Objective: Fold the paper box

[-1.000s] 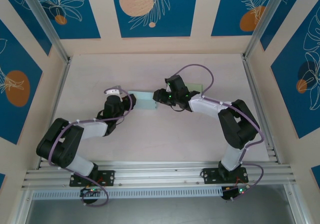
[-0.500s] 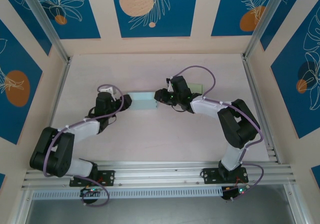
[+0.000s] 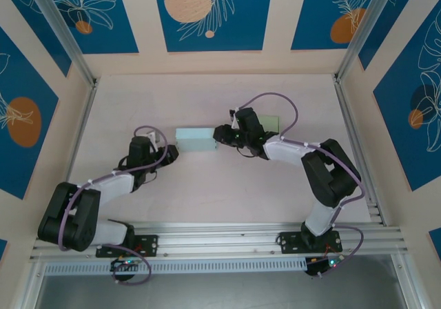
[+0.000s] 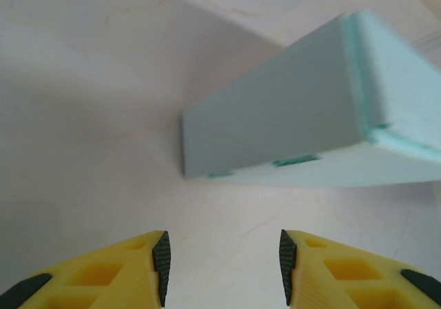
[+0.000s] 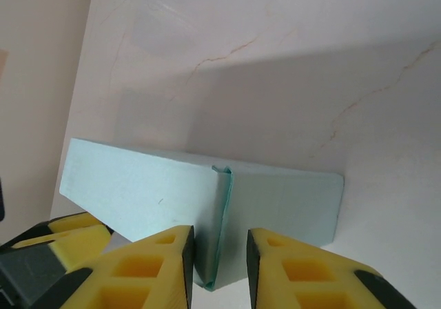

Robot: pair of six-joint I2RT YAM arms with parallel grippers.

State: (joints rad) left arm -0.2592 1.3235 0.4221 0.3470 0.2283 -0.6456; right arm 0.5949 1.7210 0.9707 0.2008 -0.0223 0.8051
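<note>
**Item 1: paper box** (image 3: pixel 195 140). Pale mint, oblong, already closed into a block. It is standing on a long narrow side on the bench (image 3: pixel 241 192), a little left of centre and between the two tools. A darker green seam is running across its upper face near the right end, and small green tab edges are showing along a lower edge in the left wrist view.

**Item 2: left tool** (image 3: pixel 170 154). It is sitting low over the bench just off the box's near left corner, apart from the box. Its yellow fingers (image 4: pixel 131 271) are standing well apart, with bare bench showing between the black pads and nothing gripped.

**Item 3: right tool** (image 3: pixel 219 135). It is meeting the box's right end. Its yellow fingers (image 5: pixel 148 267) are standing only narrowly apart, straddling the raised seam at the end of the box. Whether they are actually pinching the paper or only resting over it cannot be told.

**Item 4: pale green sheet** (image 3: pixel 273 121). It is lying on the bench beyond the right arm, partly hidden by it.
</note>
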